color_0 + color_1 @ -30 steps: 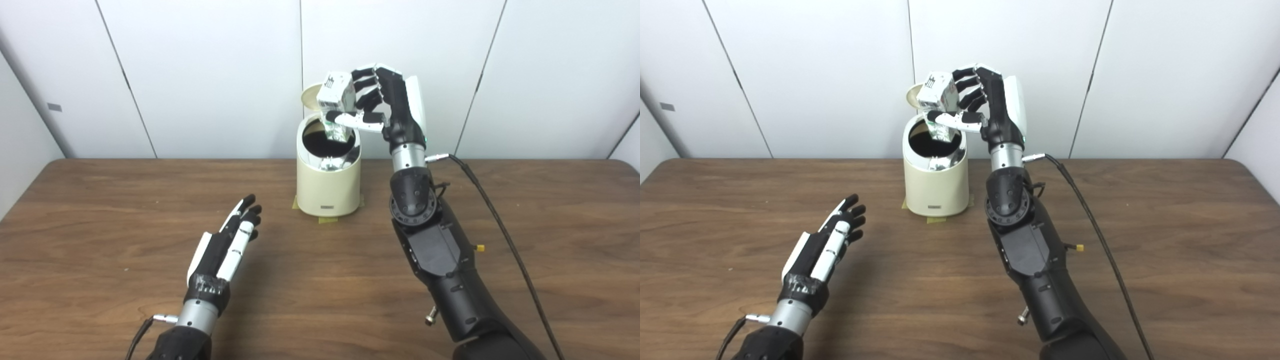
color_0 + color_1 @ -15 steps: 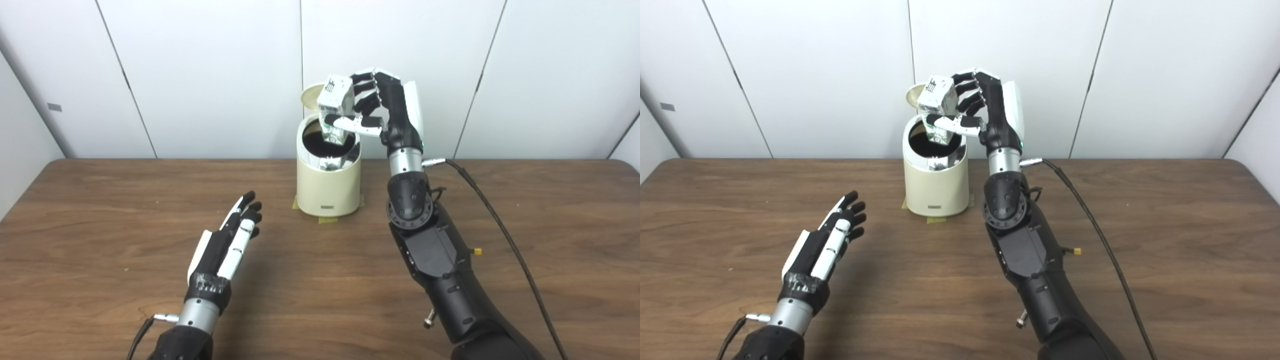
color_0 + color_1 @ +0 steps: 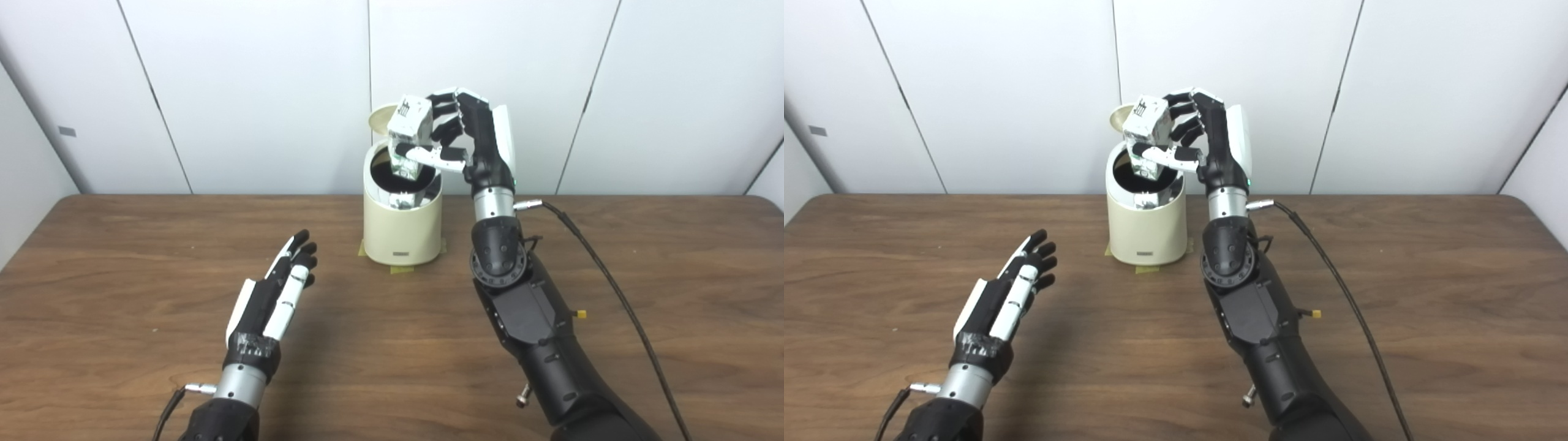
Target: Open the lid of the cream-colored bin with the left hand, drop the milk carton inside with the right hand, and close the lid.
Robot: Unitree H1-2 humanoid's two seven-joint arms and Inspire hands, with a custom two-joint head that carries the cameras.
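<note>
The cream-colored bin (image 3: pixel 402 229) stands on the wooden table (image 3: pixel 392 343) near its far edge, on yellowish tape patches that peek out at its base. Its lid (image 3: pixel 381 115) is tipped up and back behind the opening, leaving the round mouth uncovered; the inside looks dark, with a shiny reflective wall at the front, and I cannot tell whether anything lies at the bottom. Directly above that mouth, the right robot hand (image 3: pixel 460 142) holds the milk carton (image 3: pixel 409 130), fingers wrapped over its far side and the thumb pressed across its near face. The carton is tilted, its lower end dipping into the bin's opening while its upper part sits clear above the rim. The left robot hand (image 3: pixel 277 295) holds nothing, fingers straight and slightly spread, low over the table, nearer the camera than the bin, to its left and well apart from it.
</note>
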